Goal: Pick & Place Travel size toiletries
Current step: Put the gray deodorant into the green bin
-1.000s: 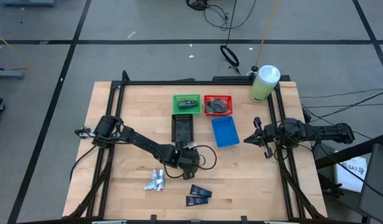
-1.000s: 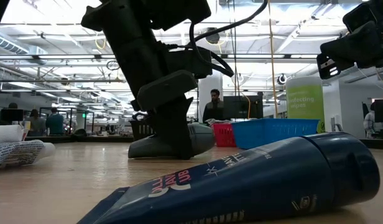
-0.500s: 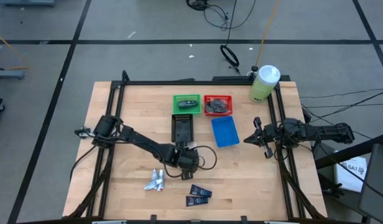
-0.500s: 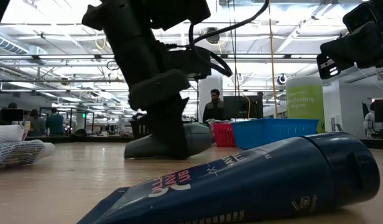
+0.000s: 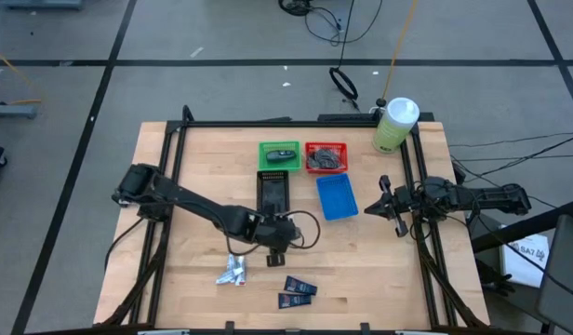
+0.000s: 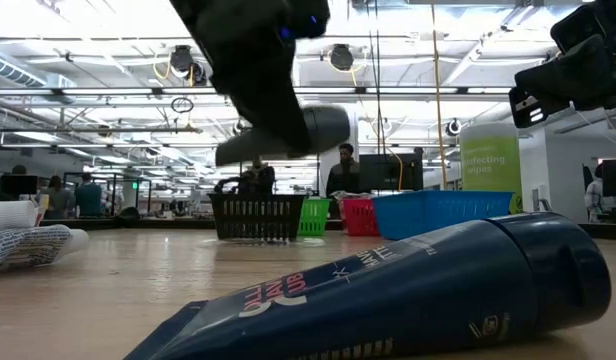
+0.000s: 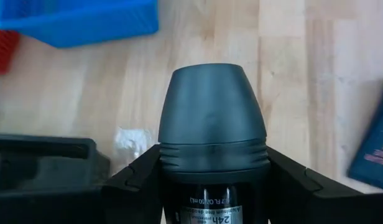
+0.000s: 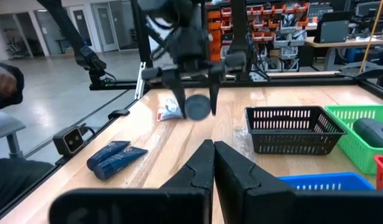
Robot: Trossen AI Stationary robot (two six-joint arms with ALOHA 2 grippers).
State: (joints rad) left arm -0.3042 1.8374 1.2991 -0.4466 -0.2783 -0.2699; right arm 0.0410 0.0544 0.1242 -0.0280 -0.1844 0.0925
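My left gripper [image 5: 275,233] is over the middle of the table, just near of the black bin [image 5: 273,191], shut on a black oval toiletry piece [image 7: 211,124] with a dark grey cap. In the low view the piece [image 6: 288,135] hangs above the tabletop. Silver-white mini tubes [image 5: 233,270] and two navy flat packets [image 5: 298,291] lie flat near the table's near edge. Another black piece [image 5: 281,155] lies in the green bin. My right gripper [image 5: 384,200] waits shut by the right rail, touching nothing. My left gripper pinches the black piece between its two fingers on the body just behind the cap's ridged collar [image 7: 213,163]. The fingers [image 7: 132,186] come from above, slanting down, and lie across it. The piece is lifted clear and roughly level, its cap end [image 6: 328,125] sticking out past the fingers.
Four small bins stand toward the far edge: black, green [image 5: 279,154], red [image 5: 326,156] with grey discs, and blue [image 5: 337,197]. A large pale-green bottle [image 5: 395,124] stands at the far right corner. Black frame rails [image 5: 419,214] run along both sides.
My left gripper has risen, keeping its hold and drawing a little toward the far edge. The black piece, which lay on the table a second ago, is now lifted clear and hangs level above it. The right arm has kept still.
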